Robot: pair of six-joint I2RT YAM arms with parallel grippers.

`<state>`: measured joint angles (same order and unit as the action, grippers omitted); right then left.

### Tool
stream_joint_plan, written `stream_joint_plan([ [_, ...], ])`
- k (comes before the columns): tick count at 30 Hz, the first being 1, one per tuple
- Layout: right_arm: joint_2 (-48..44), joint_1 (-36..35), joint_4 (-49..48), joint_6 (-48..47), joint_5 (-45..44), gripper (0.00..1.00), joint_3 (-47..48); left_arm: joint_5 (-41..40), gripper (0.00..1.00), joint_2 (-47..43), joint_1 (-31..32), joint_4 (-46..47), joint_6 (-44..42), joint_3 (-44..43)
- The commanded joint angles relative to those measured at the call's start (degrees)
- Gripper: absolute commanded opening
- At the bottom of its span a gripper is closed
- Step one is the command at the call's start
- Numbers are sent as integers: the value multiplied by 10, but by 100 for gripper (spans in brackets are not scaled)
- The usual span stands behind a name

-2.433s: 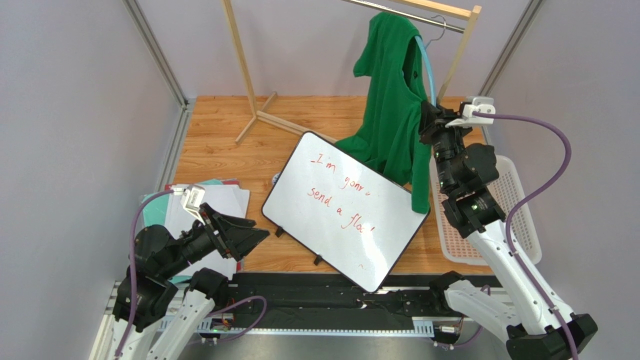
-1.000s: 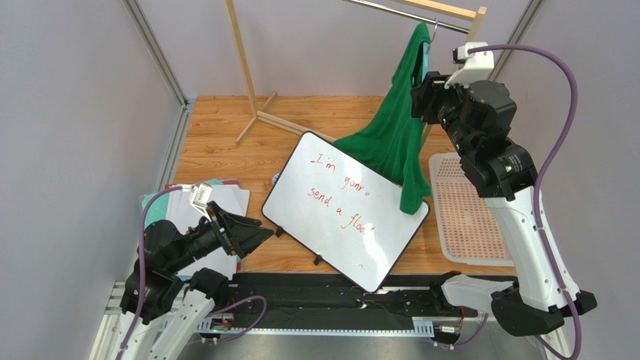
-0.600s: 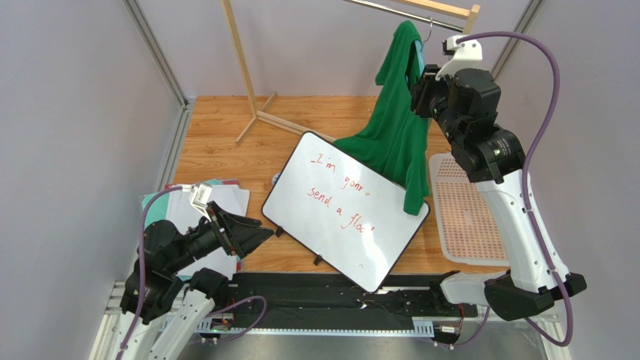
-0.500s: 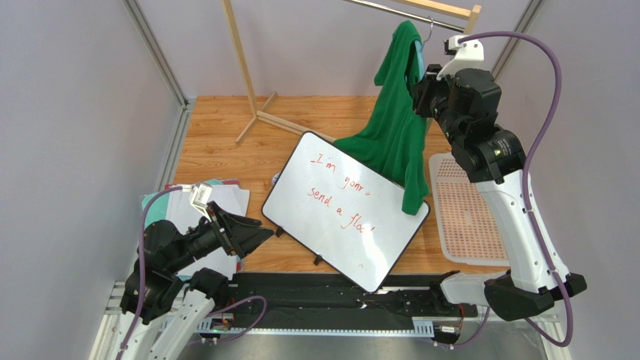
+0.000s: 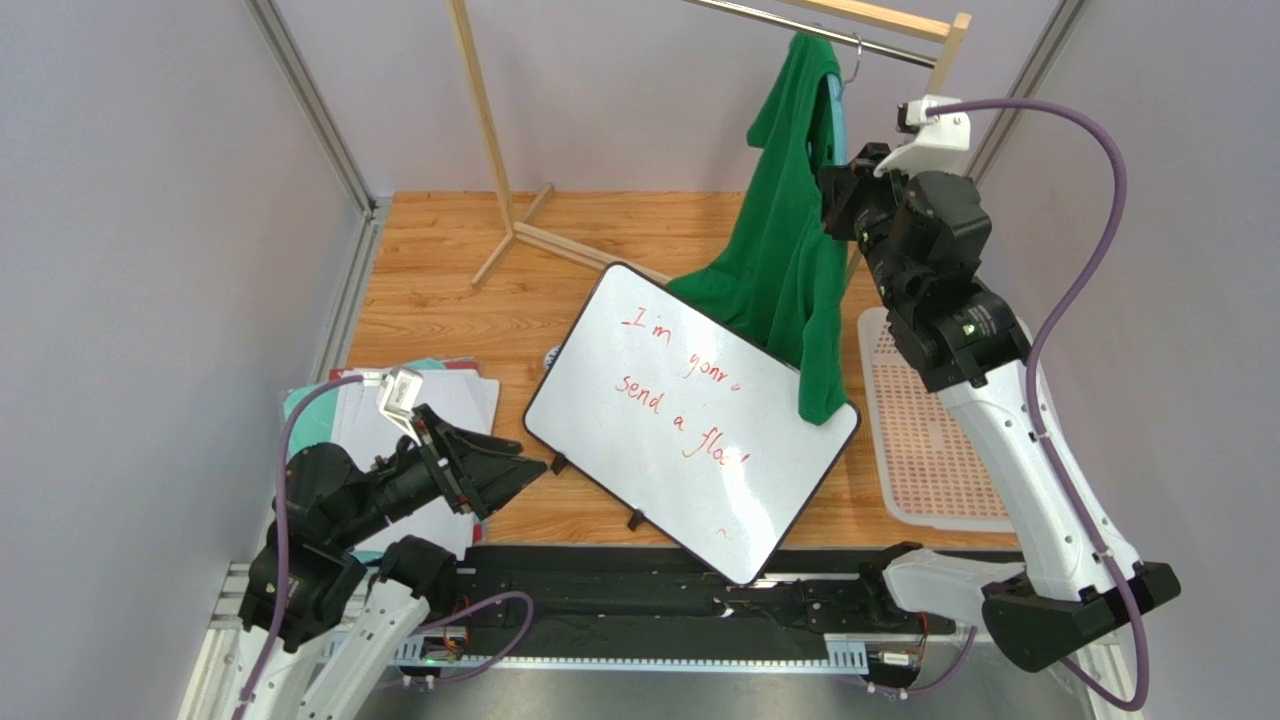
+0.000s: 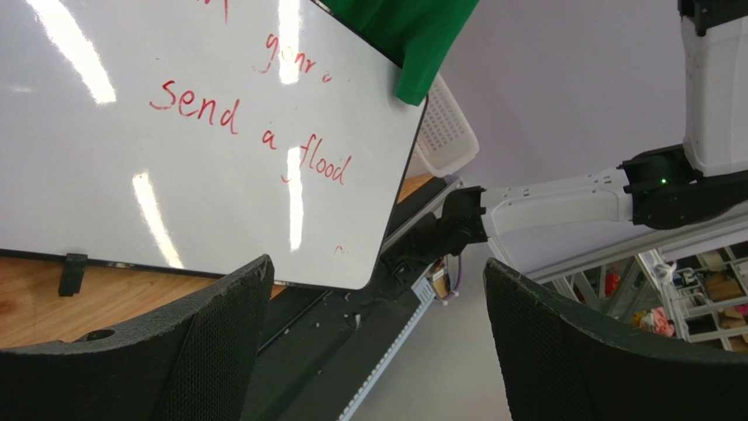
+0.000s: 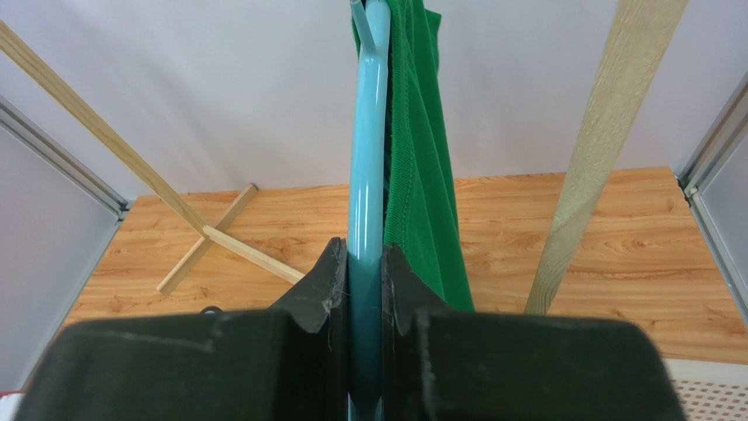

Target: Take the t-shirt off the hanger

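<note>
The t-shirt (image 5: pixel 781 255), a plain dark green fabric garment, hangs from the thin light-blue hanger (image 5: pixel 836 128) at the far right of the scene. The hanger's small grey hook is up at the metal rail (image 5: pixel 796 23) of the light wooden rack (image 5: pixel 481 105). The t-shirt's lower folds fall onto the far right edge of the white rectangular whiteboard (image 5: pixel 691 420) with red handwriting.

At the near left, the left arm is folded low over its base with its forearm pointing toward the whiteboard. The left gripper (image 5: pixel 504 473) is spread wide with nothing between its fingers; the wrist view shows the board and the shirt's hem through the gap.

At the right, the right arm stands tall from its base, its elbow raised and its wrist bent toward the rack. The right gripper (image 7: pixel 364 263) is clenched on the hanger's blue arm, and one black finger (image 7: pixel 329 272) presses each side, with the green cloth just beside the bar.

The table (image 5: pixel 451 285) is an orange-brown wooden board. From left to right it carries a stack of white and teal paper sheets (image 5: pixel 451 398), the tilted whiteboard and a white perforated plastic basket (image 5: pixel 939 435) beside the right arm. Pale grey walls with aluminium posts close in the space.
</note>
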<state>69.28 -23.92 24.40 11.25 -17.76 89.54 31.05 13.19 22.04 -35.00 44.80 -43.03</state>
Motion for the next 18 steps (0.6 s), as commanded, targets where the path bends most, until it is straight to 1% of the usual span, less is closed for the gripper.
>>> stream_joint_plan([
  [1,-54,1,-176,-3,10,0,-82,7,93,-6,-3,0,2,-17],
  [2,-60,2,-222,-6,14,0,-101,7,93,-6,-2,-1,2,-18],
  [4,-79,3,-274,-14,14,0,-150,8,93,-7,-2,-1,2,-18],
  [5,-84,2,-322,-17,19,0,-165,7,93,-8,-2,-1,2,-18],
  [6,-88,3,-343,-22,20,0,-190,8,93,-8,-3,-1,2,-19],
  [8,-92,5,-384,-32,19,0,-203,7,93,-9,-2,-2,1,-21],
  [18,-47,3,-484,-73,40,0,-199,7,93,-6,-2,-6,-3,-24],
])
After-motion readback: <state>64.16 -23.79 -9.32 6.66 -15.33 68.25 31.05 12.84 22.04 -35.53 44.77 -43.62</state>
